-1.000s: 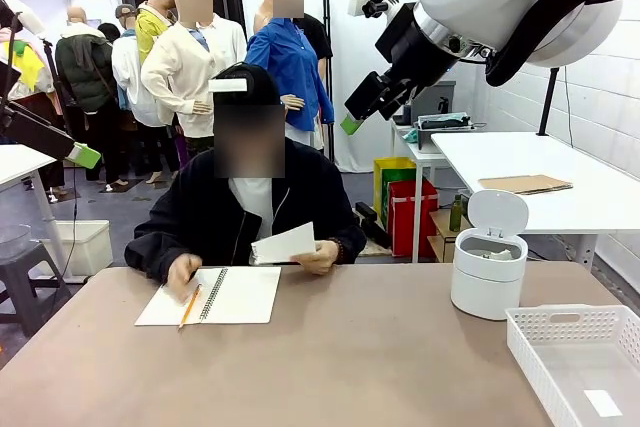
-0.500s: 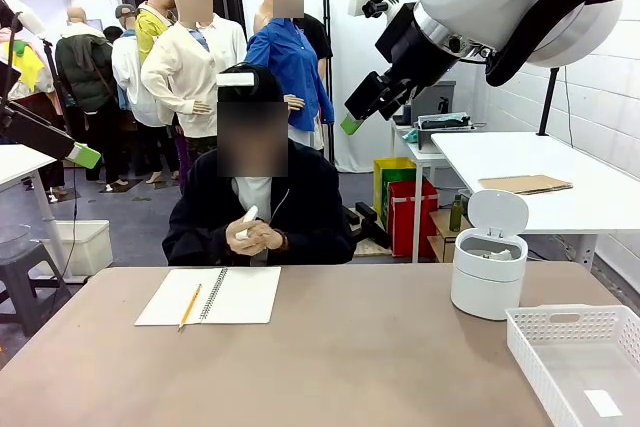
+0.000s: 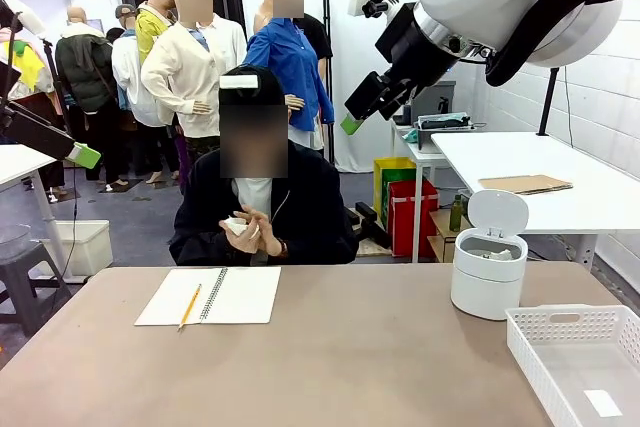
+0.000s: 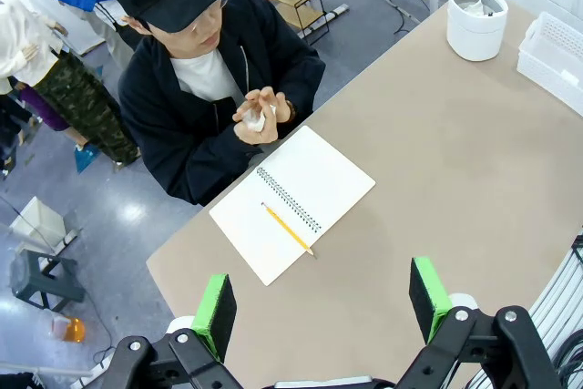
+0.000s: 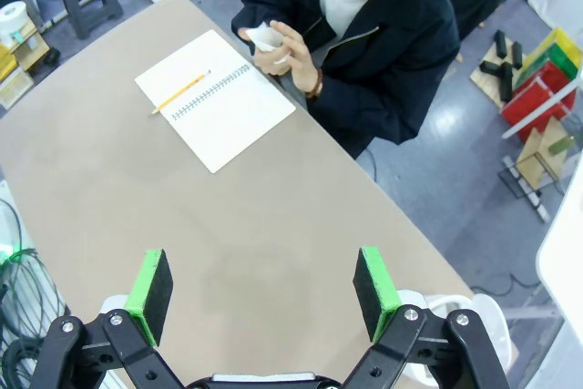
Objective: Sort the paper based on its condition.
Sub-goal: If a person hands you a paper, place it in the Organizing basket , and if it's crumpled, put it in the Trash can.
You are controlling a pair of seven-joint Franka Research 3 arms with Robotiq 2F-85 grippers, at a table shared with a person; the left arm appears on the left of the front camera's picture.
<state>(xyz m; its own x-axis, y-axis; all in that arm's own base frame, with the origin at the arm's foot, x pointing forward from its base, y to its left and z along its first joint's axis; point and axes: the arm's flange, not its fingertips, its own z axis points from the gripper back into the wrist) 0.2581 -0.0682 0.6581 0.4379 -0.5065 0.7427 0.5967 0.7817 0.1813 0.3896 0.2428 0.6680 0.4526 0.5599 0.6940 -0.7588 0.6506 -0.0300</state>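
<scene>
Tan surface [image 3: 380, 347] carries an open notebook [image 3: 240, 294] and pencil [image 3: 189, 305]; beyond, a person's hands [image 3: 264, 239] hold the paper [image 3: 237, 224], a small white crumpled wad. Both arms' jaws stand apart.

From here the worktop [image 3: 380, 347] reads a plain tan-brown. The notebook [image 3: 245, 295] is white with a dark spiral binding, and the pencil [image 3: 189, 305] is yellow-orange. The paper [image 3: 238, 225] is white against a black jacket [image 3: 310, 212] worn over a white shirt [image 3: 255, 192]. The lidded bin [image 3: 488, 272] is white. The basket [image 3: 575, 325] is white with a grid of slots, and the slip [image 3: 603, 403] inside it is white. My left end effector [image 4: 322, 302] and right end effector [image 5: 262, 281] are black with green pads.
</scene>
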